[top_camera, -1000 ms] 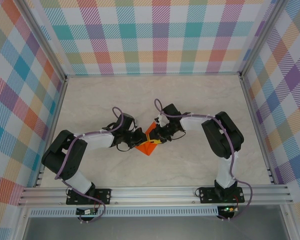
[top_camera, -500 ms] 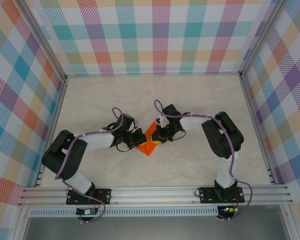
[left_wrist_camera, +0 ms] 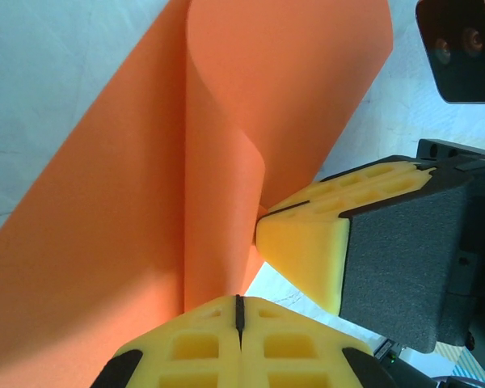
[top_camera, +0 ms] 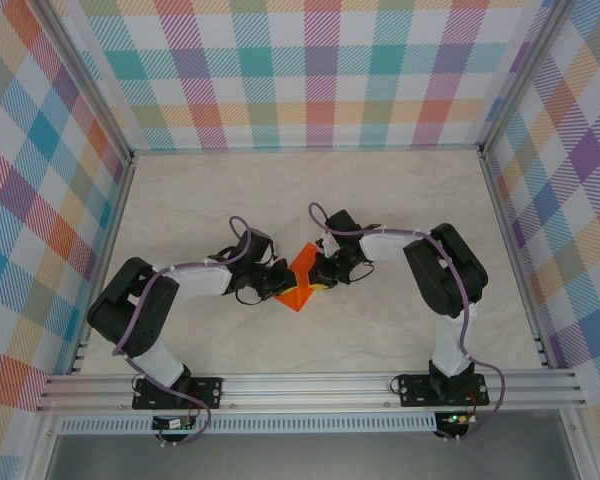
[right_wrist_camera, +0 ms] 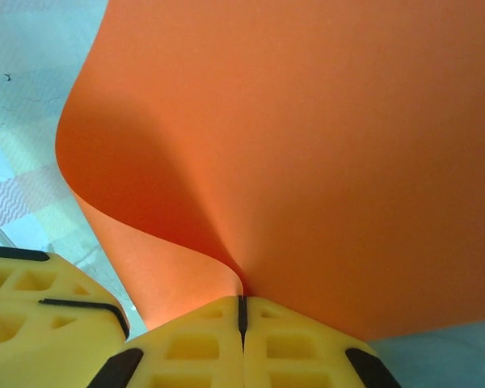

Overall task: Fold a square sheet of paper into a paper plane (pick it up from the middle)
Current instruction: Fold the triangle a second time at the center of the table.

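I am seeing both arms meeting at the middle of the table [top_camera: 410, 210], the left tool [top_camera: 277, 284] and right tool [top_camera: 318, 279] each pinching the curling orange sheet of paper [top_camera: 302, 272], holding it between them

We see two arms of the same make. The left arm [top_camera: 180, 285] and the right arm [top_camera: 442, 262] have bulky black joint housings joined by white links, and a purple cable [top_camera: 232, 224] runs along each. Black base plates [top_camera: 180, 391] carry them. The left gripper [left_wrist_camera: 238, 309] and the right gripper [right_wrist_camera: 242, 311] have yellow pads with moulded rectangular pockets and black edging.
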Controlling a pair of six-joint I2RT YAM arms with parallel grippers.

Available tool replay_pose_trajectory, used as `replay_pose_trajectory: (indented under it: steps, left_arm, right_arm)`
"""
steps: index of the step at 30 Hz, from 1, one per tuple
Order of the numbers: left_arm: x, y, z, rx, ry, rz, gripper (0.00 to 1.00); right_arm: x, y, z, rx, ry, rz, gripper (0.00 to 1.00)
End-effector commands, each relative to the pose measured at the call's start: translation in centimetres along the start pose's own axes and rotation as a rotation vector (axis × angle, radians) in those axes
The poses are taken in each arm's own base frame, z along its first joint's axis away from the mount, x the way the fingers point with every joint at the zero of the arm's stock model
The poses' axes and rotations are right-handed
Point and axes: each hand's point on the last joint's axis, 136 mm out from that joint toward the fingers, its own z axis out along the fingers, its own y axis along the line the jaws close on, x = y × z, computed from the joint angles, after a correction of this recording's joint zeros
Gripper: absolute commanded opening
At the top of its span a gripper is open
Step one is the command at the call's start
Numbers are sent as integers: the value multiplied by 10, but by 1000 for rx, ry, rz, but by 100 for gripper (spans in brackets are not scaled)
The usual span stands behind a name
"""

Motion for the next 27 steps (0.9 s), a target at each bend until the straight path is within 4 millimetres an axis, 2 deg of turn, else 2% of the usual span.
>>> replay_pose_trajectory:
  steps: [1, 20, 27]
  left_arm:
    - [-1, -15, 4, 34, 9, 43, 3]
    - [1, -14, 11, 27, 24, 45, 3]
    - [2, -11, 13, 20, 27, 40, 3]
  right_arm:
    - [-3, 7, -11, 17, -25, -34, 6]
    - [-2, 8, -23, 26, -47, -61, 6]
    - [-3, 4, -19, 41, -41, -52, 6]
